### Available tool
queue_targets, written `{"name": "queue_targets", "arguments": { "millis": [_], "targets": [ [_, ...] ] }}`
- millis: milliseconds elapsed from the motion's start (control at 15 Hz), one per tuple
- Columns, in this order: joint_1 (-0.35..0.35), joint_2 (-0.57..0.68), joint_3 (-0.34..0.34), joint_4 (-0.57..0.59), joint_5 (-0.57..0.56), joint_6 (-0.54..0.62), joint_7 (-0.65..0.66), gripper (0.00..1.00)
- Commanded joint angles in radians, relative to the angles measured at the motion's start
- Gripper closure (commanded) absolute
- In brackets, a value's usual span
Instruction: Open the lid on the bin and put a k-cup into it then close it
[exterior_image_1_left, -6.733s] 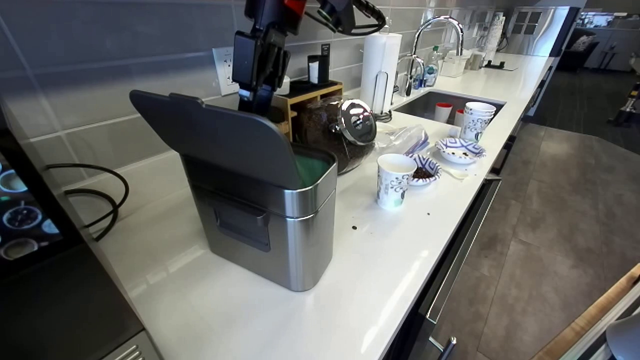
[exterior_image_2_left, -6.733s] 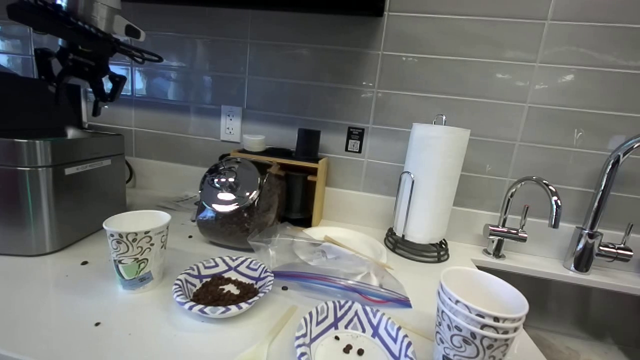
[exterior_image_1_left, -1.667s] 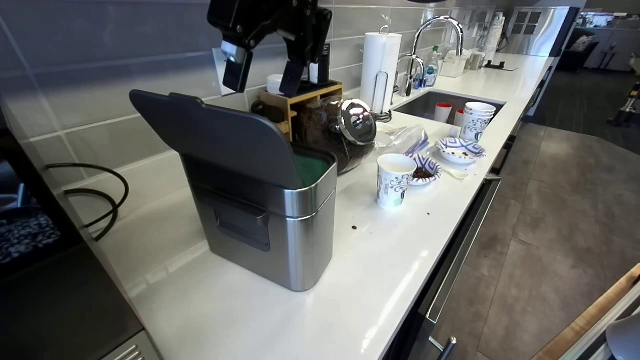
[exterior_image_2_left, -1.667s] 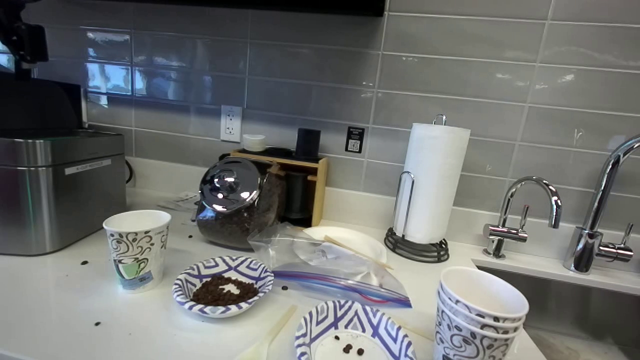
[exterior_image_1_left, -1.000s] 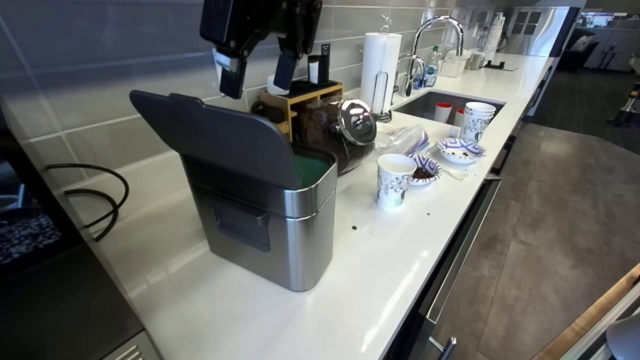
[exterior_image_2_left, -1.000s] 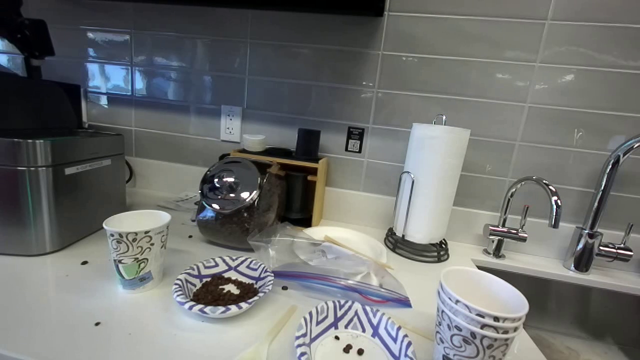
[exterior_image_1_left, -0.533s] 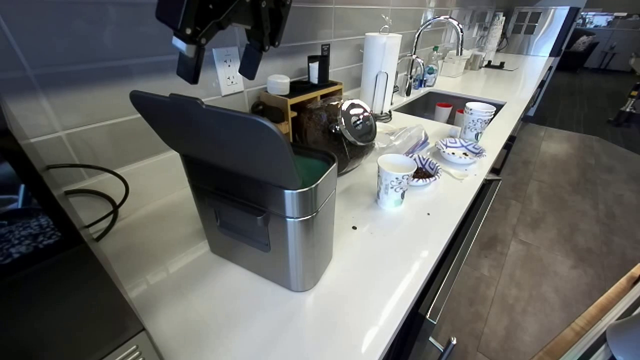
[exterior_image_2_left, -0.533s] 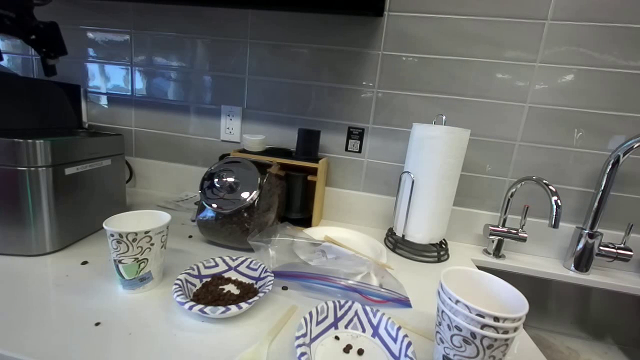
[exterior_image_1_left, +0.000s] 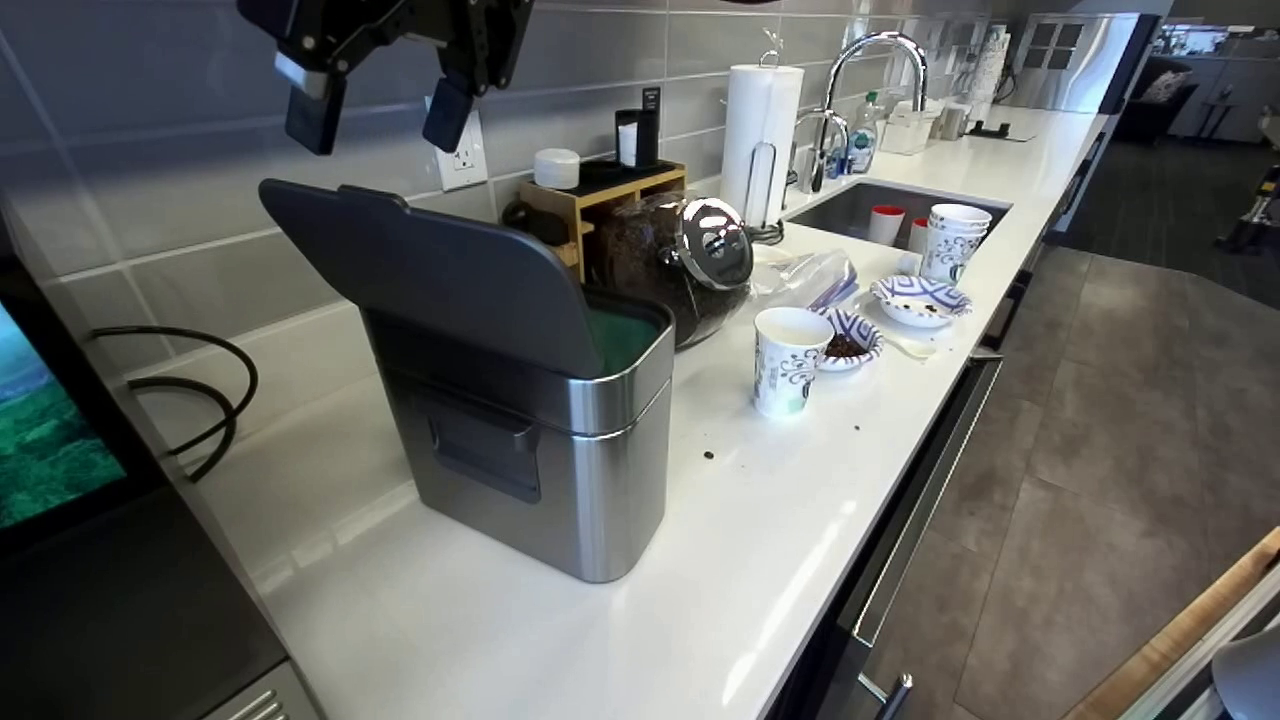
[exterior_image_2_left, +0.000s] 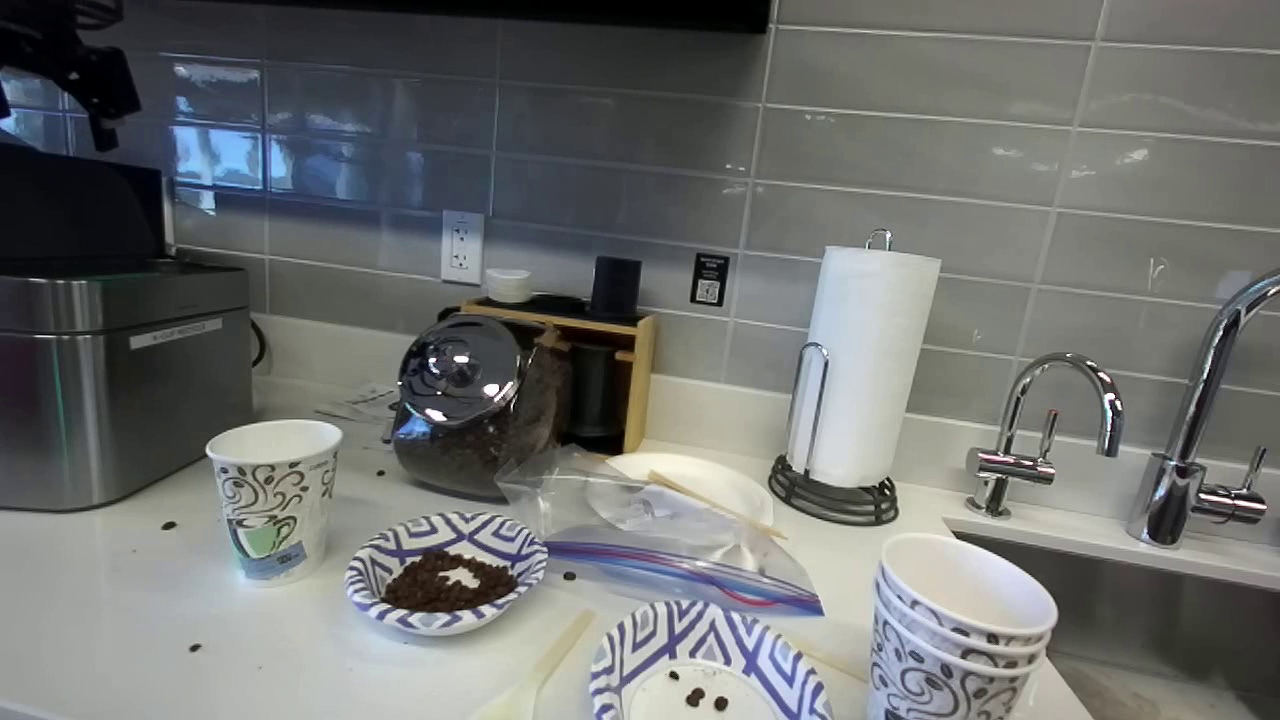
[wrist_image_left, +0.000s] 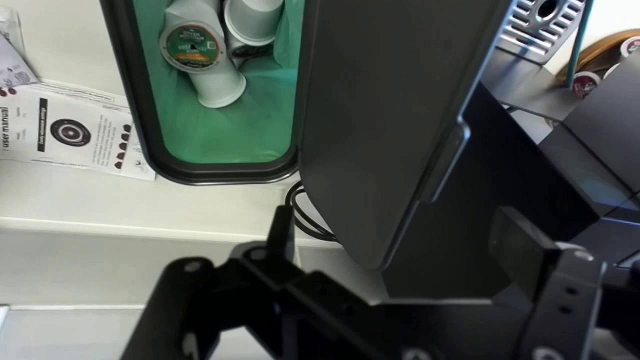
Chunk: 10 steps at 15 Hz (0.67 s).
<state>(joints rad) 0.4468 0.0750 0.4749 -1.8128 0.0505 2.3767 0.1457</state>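
Gripper (exterior_image_1_left: 381, 128) has drifted sideways, its fingers (exterior_image_1_left: 314, 120) spread around nothing. K-cups (wrist_image_left: 200, 50) lie inside the bin (exterior_image_1_left: 622, 480), whose lid (exterior_image_1_left: 450, 275) stands raised; an off-centre closing push may slide the whole bin

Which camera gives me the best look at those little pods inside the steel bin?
The wrist view: it looks down into the bin, showing several k-cups. In an exterior view, some green liner shows beside the raised lid, but no k-cups; in an exterior view, the bin's steel wall hides the inside.
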Motion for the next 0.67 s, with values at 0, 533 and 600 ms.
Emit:
{"name": "queue_targets", "arguments": {
  "millis": [0,533,600],
  "targets": [
    [0.016,0.062,-0.003,0.069,0.037,-0.041,-0.025,0.00],
    [0.022,0.073,-0.014,0.111,0.083,-0.192,0.044,0.00],
    [0.022,0.071,-0.016,0.114,0.081,-0.215,0.059,0.00]
  ]
}}
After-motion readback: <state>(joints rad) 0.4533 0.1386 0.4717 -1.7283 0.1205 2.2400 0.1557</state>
